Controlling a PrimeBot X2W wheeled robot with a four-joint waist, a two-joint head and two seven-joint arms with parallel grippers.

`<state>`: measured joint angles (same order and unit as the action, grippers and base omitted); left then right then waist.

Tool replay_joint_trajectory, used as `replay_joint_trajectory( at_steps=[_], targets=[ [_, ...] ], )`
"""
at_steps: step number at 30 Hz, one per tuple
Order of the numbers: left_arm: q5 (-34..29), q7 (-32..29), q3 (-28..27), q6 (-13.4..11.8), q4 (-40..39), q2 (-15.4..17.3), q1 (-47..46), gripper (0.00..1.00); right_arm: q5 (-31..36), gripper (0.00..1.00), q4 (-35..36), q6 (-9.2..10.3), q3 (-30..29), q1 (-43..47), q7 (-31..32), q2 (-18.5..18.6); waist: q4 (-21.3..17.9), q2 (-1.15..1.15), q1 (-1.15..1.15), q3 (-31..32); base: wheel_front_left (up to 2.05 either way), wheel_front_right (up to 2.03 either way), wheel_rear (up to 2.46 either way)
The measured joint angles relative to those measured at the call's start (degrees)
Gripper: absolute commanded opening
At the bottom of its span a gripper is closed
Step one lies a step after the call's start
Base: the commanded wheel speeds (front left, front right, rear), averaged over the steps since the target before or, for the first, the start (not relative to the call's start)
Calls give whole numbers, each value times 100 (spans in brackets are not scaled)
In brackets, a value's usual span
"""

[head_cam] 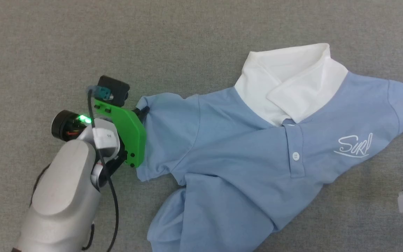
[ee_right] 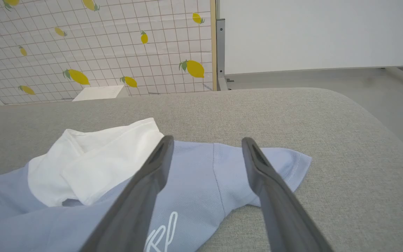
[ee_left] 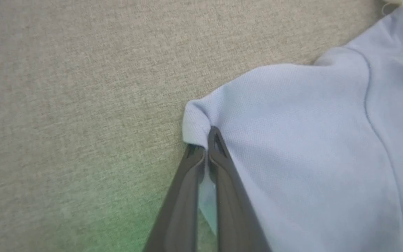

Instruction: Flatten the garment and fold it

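Grey cloth surface (head_cam: 201,28) lay under crumpled garment (head_cam: 243,154). My left pincer (ee_left: 205,140) clenched sleeve hem (ee_left: 196,120); right pincer (ee_right: 206,140) hung spread, unladen.

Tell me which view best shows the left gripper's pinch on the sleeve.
Left wrist view: the left gripper is shut on a bunched corner of the sleeve, close-up. In the head view a green bracket hides most of that pinch. The right wrist view faces the collar and opposite sleeve.
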<state>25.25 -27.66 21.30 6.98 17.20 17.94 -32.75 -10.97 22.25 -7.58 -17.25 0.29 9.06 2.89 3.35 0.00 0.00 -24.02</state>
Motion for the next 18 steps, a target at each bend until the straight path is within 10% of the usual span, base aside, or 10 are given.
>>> replay_joint_trajectory(
  at_steps=[18],
  targets=[
    [782,1406,-1828,-1530,-2713,-97,3084,0,-141,100,-594,0,-69,119,-59,0,17,0,0,666,0,0,0]
  ],
)
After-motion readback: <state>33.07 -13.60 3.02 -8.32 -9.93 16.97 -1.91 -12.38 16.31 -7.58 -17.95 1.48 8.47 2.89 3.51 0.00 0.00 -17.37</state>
